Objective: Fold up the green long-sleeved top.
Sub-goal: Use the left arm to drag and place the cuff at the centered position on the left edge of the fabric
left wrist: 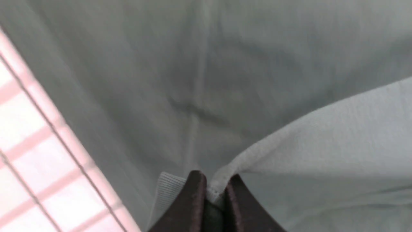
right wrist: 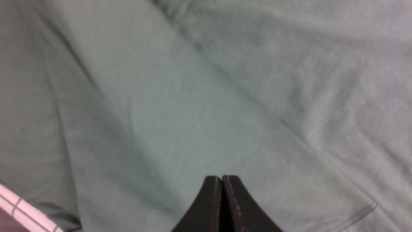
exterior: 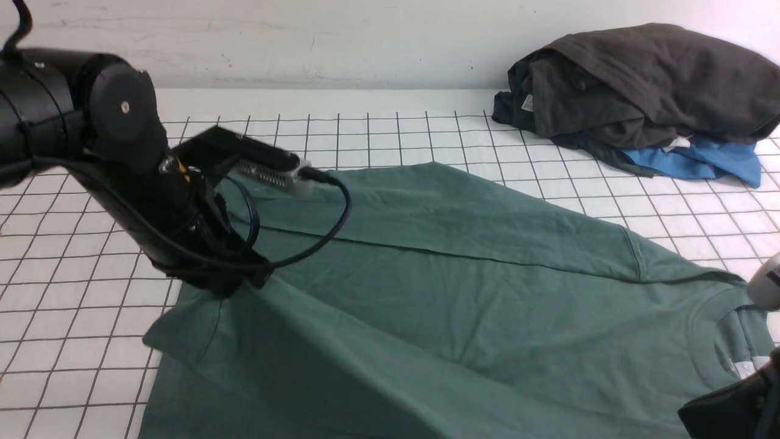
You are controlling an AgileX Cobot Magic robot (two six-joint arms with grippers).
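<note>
Shows the green long-sleeved top [exterior: 463, 286] spread wide over the gridded table [exterior: 73, 341], reaching from the near edge to the middle, with its ribbed collar [exterior: 694, 341] toward the near right corner. Finds the left gripper [left wrist: 214, 185] low at the top's left side, fingers [left wrist: 193, 199] pressed nearly together on a raised ridge of green fabric, drawing it up into a slanting fold. Puts the right gripper [right wrist: 222, 180] just above the green cloth, fingertips closed flush with no gap; no cloth sits between them. Shows also a heap of dark grey garments [exterior: 640, 79] lying on a bright blue garment [exterior: 707, 161] at the far right corner, well apart from the top.
</note>
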